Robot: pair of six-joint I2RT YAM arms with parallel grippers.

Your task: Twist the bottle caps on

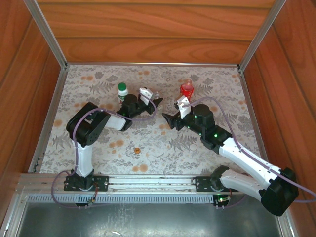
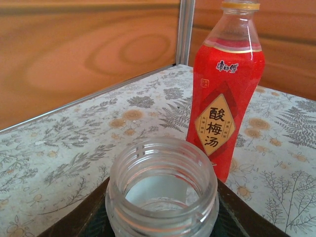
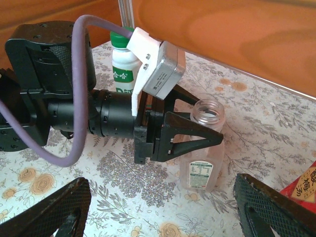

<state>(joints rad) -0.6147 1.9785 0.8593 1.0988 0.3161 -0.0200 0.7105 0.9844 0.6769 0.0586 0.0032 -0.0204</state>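
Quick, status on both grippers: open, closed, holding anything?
Left gripper: closed on the clear bottle, which has no cap on.
Right gripper: open, holding nothing.

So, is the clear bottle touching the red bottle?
Apart. The right wrist view shows a stretch of bare mat between the clear bottle and the red bottle.

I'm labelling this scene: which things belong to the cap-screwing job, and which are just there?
Job: clear bottle, red bottle, white bottle, green cap, orange cap.
Just there: floral mat, purple cable.
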